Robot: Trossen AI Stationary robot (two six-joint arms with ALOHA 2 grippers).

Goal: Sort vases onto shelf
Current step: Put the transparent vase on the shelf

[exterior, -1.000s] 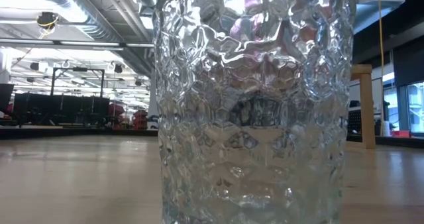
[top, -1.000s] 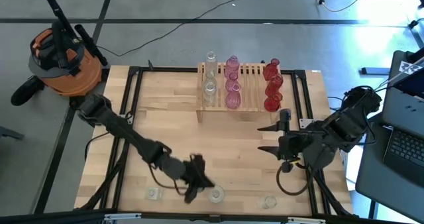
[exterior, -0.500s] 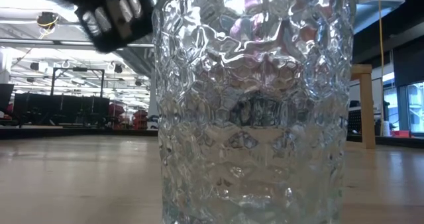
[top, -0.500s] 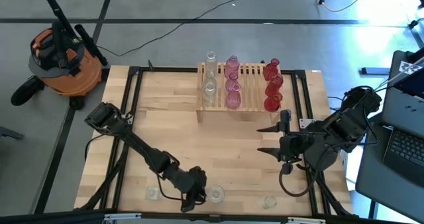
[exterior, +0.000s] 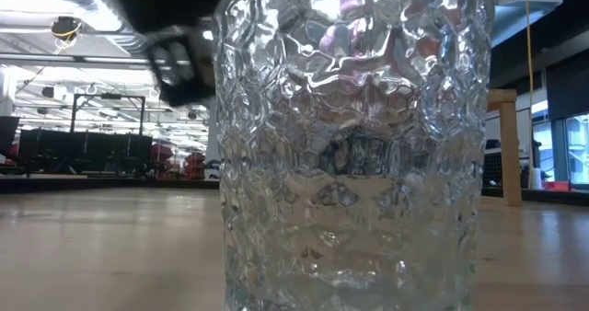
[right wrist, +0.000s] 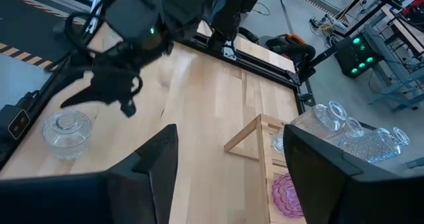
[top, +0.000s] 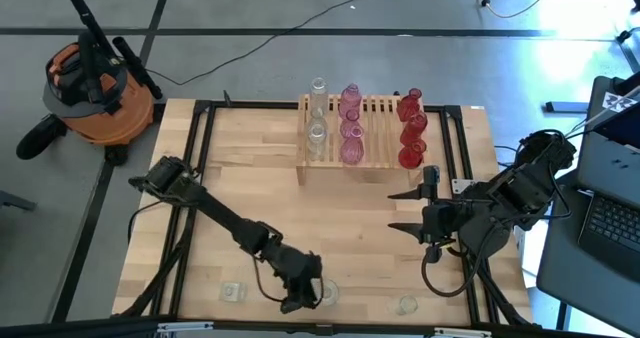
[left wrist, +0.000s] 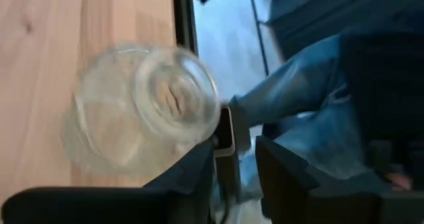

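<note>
Your left pincer (top: 305, 296) is hovering just beside the clear vase (top: 328, 295) at the counter's (top: 260, 193) near edge, well apart from the shelf (top: 380, 148), fingers narrowly parted, gripping nothing, likely lining up a grasp. Right pincer (top: 412, 208) is waiting wide and empty, nearer the shelf.

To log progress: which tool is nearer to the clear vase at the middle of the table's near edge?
Left. The left tool is right beside the clear vase; the right tool waits farther off, near the shelf.
</note>
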